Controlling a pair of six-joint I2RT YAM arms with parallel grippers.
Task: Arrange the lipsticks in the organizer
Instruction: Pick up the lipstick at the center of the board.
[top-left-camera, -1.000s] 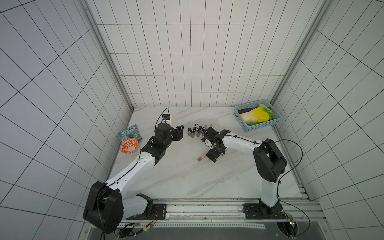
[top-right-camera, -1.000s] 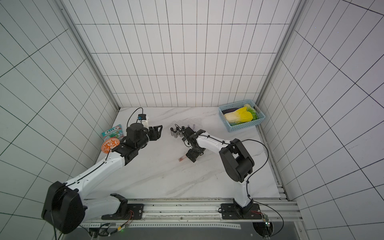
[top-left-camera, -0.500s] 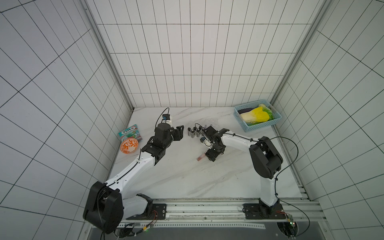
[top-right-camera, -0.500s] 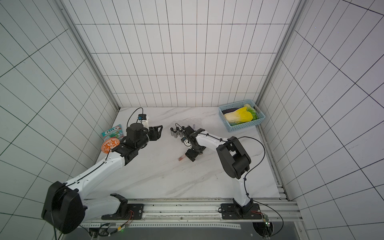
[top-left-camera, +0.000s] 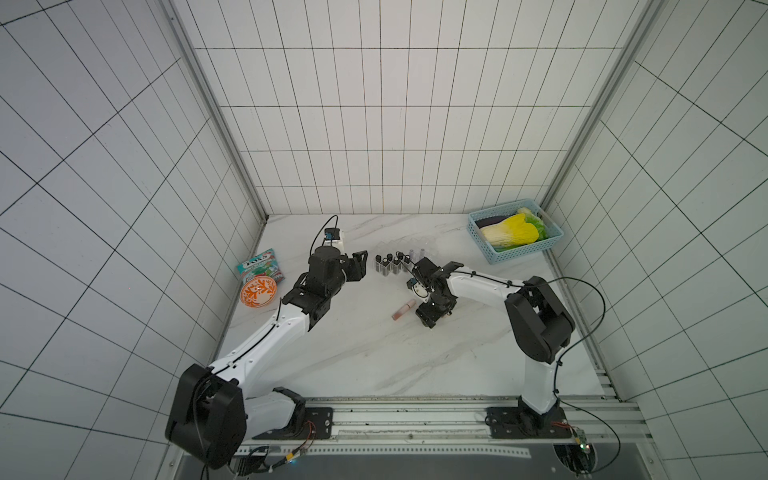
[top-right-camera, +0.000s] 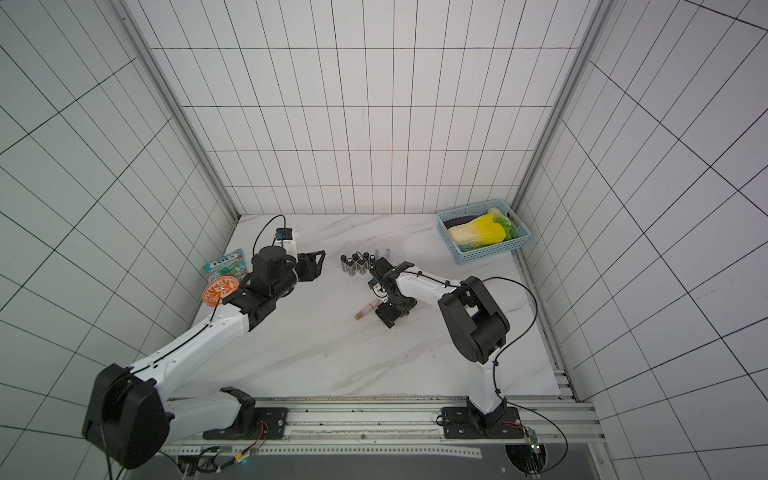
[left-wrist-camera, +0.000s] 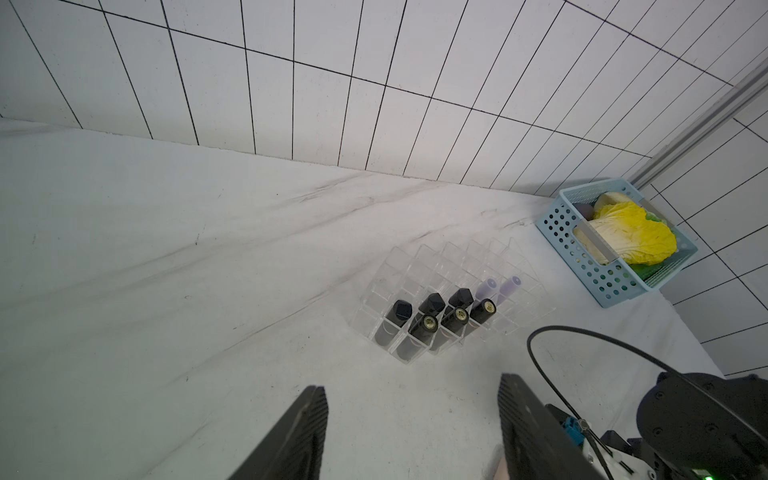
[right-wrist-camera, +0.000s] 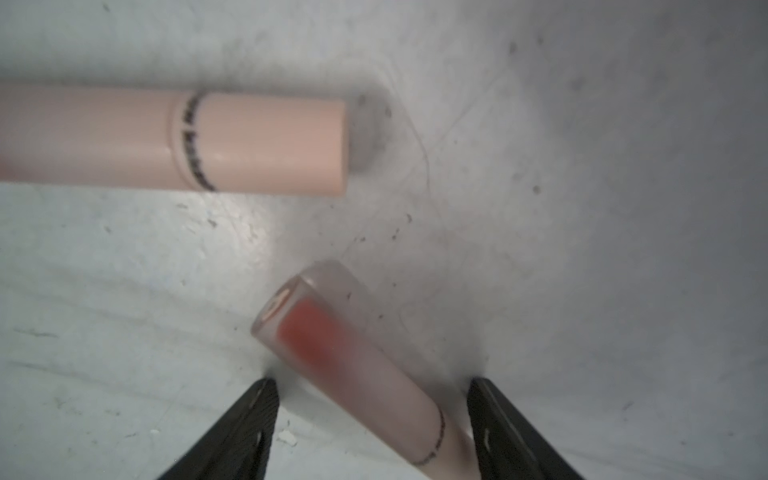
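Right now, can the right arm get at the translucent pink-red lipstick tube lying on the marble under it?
Probably yes. The pink-red tube lies flat between the right gripper's open fingers, with nothing covering it. The second, peach-capped tube lies apart, clear of the jaws.

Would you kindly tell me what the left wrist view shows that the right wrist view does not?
Only the left wrist view shows the clear organizer holding black lipsticks and two lilac lipsticks, plus the blue basket with a cabbage. Only the right wrist view clearly shows a pink lipstick lying between the open jaws of the right gripper, and a second pink lipstick lying apart from it. Both show the white marble table.
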